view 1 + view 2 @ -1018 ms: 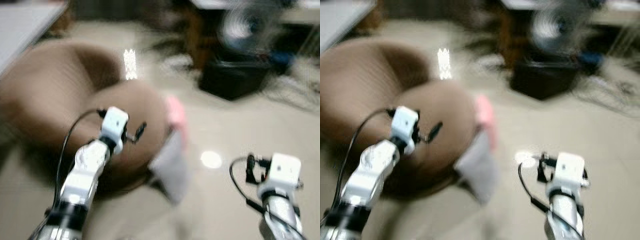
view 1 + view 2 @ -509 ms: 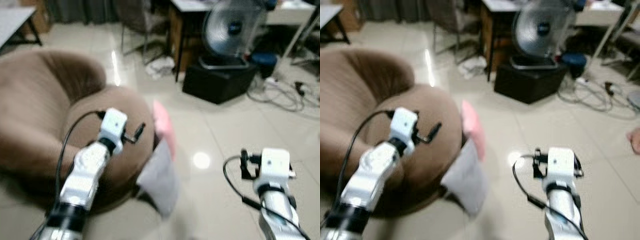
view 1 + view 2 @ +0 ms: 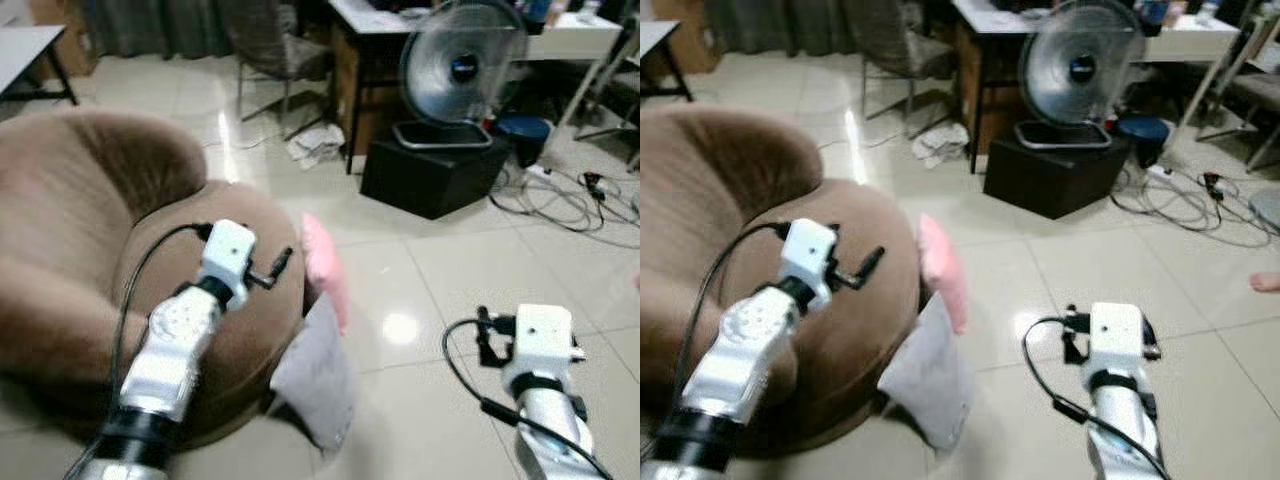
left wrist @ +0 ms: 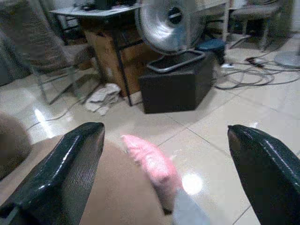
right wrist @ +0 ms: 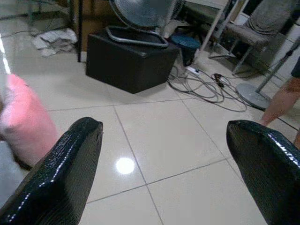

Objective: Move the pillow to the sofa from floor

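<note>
A pink pillow [image 3: 325, 262] stands on its edge on the tiled floor, leaning against the round brown sofa [image 3: 70, 230]. A grey pillow [image 3: 318, 375] leans on the sofa just in front of it. My left gripper [image 4: 164, 133] is open above the sofa's front rim, looking over the pink pillow [image 4: 152, 164]. Over bare floor to the right of both pillows, my right gripper [image 5: 163, 127] is open and holds nothing, with the pink pillow [image 5: 26, 124] at the edge of its view.
A standing fan [image 3: 460, 70] sits on a black box [image 3: 435, 175] beyond the pillows, with cables [image 3: 570, 200] on the floor to the right. A desk and chair [image 3: 275, 40] stand at the back. A person's foot [image 3: 1265, 282] is at the far right.
The head view has steadied and sharpened, and the scene has slid a little with the camera. Both arms have moved a little, but the pillows have not moved.
</note>
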Available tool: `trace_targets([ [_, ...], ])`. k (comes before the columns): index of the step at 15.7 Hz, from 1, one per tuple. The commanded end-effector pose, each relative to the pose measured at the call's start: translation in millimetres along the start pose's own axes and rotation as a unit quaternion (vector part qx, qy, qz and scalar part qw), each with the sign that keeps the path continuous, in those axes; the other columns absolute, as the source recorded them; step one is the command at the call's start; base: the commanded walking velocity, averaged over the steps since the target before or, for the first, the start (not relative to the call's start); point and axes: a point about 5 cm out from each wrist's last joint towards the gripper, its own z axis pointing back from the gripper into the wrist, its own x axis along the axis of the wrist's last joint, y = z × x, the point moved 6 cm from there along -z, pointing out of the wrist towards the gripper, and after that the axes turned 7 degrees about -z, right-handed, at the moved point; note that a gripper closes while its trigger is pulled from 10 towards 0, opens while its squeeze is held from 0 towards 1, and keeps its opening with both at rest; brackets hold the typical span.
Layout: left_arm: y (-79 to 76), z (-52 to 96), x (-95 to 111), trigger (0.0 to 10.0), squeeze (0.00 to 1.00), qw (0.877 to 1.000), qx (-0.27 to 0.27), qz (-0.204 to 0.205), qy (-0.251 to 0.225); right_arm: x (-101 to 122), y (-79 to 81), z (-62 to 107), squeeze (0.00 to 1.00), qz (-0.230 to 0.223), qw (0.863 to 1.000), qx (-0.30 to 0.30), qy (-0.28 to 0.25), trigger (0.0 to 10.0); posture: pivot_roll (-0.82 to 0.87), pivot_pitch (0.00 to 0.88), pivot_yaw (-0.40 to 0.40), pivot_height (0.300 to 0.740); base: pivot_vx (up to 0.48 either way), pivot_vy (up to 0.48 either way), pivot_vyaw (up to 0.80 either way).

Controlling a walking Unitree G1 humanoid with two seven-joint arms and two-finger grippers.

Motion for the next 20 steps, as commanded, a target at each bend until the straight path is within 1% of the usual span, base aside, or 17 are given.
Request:
trace_targets([
  [1,-1.5,-0.5,2.6,10.0,0.0,1.0,-0.007,-0.004,-0.004,2.1,-1.6,-1.1,0.0,-0.004,1.0,-0.004,-0.005,10.0,0.03,0.032,-0.021,0.74,0.341,0.0,0.0],
  [2,-2.5,-0.8,2.9,10.0,0.0,1.0,-0.009,-0.005,-0.005,0.2,-2.7,-0.9,0.0,-0.006,1.0,-0.006,0.0,10.0,0.02,0.031,-0.019,0.74,0.345,0.0,0.0],
  [3,-3.3,-1.1,3.3,10.0,0.0,1.0,-0.01,-0.005,-0.006,-4.0,-5.7,-0.2,0.0,-0.016,1.0,-0.014,0.01,10.0,0.02,0.03,-0.018,0.74,0.356,0.0,-0.8],
  [5,-3.4,-1.6,3.8,10.0,0.0,1.0,-0.011,-0.004,-0.007,-4.7,-8.2,0.2,0.0,-0.013,1.0,-0.018,0.01,10.0,0.02,0.031,-0.017,0.74,0.358,0.0,-0.8],
  [7,-2.7,-2.6,4.4,10.0,0.0,1.0,-0.009,-0.008,-0.007,-4.0,-7.5,-0.2,0.0,0.0,1.0,-0.015,0.008,10.0,0.02,0.029,-0.016,0.74,0.358,0.0,0.0],
  [9,4.0,-2.8,-1.7,10.0,0.0,1.0,0.013,-0.022,0.011,-6.3,-5.8,-1.1,0.0,-0.007,1.0,-0.008,0.016,10.0,0.02,0.03,-0.019,0.74,0.129,0.0,0.0],
  [10,5.0,-2.3,-3.2,10.0,0.0,1.0,0.014,-0.023,0.013,-7.5,-4.4,-1.0,0.0,-0.008,1.0,-0.004,0.019,10.0,0.02,0.03,-0.019,0.74,0.0,0.0,0.0],
  [11,6.0,3.3,-9.4,10.0,0.0,1.0,0.015,-0.001,0.015,-8.0,3.2,0.1,0.0,-0.014,1.0,0.021,0.019,10.0,0.03,0.031,-0.023,0.73,0.0,0.0,0.0],
  [12,6.3,4.8,-10.9,10.0,0.0,1.0,0.015,0.004,0.015,-7.8,4.9,0.4,0.0,-0.015,0.999,0.026,0.018,10.0,0.03,0.031,-0.023,0.725,0.0,0.0,0.0],
  [13,5.3,10.1,-14.8,10.0,0.0,1.0,0.012,0.012,0.017,-8.4,6.9,0.2,0.0,-0.009,0.999,0.035,0.018,10.0,0.03,0.035,-0.032,0.715,0.0,0.0,0.0],
  [14,1.1,14.7,-17.3,10.0,0.0,0.999,0.002,0.037,0.018,-9.5,8.9,-0.3,0.0,-0.009,0.999,0.044,0.019,10.0,0.04,0.037,-0.04,0.705,0.0,0.0,0.0],
  [15,-8.7,18.9,-21.6,10.0,0.0,0.998,-0.019,0.052,0.029,-11.8,12.1,-0.4,0.0,-0.011,0.998,0.054,0.021,10.0,0.05,0.039,-0.049,0.685,0.0,0.0,0.0],
  [16,-11.1,19.6,-23.3,10.0,0.0,0.998,-0.024,0.057,0.033,-12.7,12.9,-0.4,0.0,-0.011,0.998,0.055,0.022,10.0,0.05,0.039,-0.049,0.68,0.0,0.0,0.0],
  [17,-13.2,21.0,-32.0,10.0,0.0,0.996,-0.023,0.065,0.049,-14.9,15.8,-0.5,0.0,-0.008,0.998,0.063,0.022,10.0,0.05,0.042,-0.055,0.665,0.0,0.0,0.0],
  [18,-12.9,21.4,-34.8,10.0,0.0,0.996,-0.02,0.065,0.054,-15.7,16.5,-0.5,0.0,-0.007,0.998,0.065,0.023,10.0,0.05,0.042,-0.055,0.66,0.0,0.0,0.0],
  [19,-10.2,22.2,-38.5,10.0,0.0,0.997,-0.01,0.054,0.058,-16.3,17.9,-0.8,0.0,-0.004,0.997,0.072,0.02,10.0,0.06,0.044,-0.06,0.65,0.0,0.0,0.0],
  [20,-6.4,23.0,-38.6,10.0,0.0,0.998,0.001,0.033,0.054,-17.0,20.0,-0.8,0.0,0.005,0.997,0.08,0.017,10.0,0.06,0.044,-0.06,0.64,0.0,0.0,0.0],
])
